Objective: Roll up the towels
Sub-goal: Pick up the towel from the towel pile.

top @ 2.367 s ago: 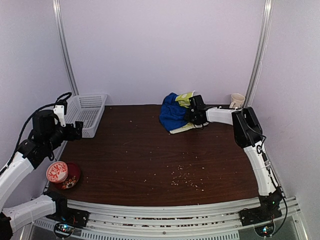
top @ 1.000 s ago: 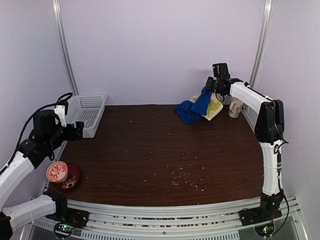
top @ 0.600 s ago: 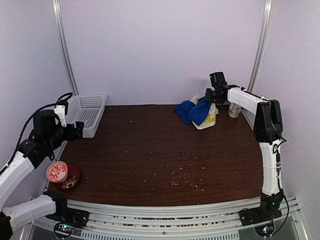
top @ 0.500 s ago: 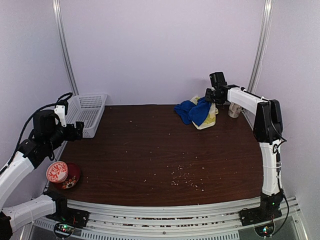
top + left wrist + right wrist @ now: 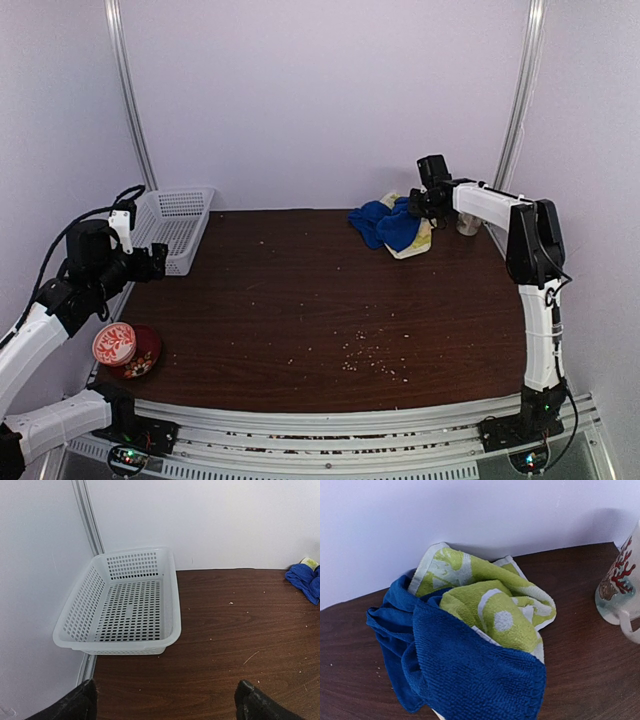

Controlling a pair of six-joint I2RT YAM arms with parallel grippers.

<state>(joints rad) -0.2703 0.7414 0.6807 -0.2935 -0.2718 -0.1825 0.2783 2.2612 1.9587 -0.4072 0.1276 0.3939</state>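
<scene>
The right gripper (image 5: 424,203) has carried the blue towel (image 5: 470,675) and yellow-green towel (image 5: 495,610) rightward, dropped them heaped beside the mug (image 5: 620,600), and closed its jaws on the blue towel.

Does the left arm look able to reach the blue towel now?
Probably not. The blue towel lies at the far right corner, across the table from the left gripper by the basket. Nothing blocks the way; the right gripper is much closer.

Even, bright light (soft shadows), perhaps slight edge distortion
</scene>
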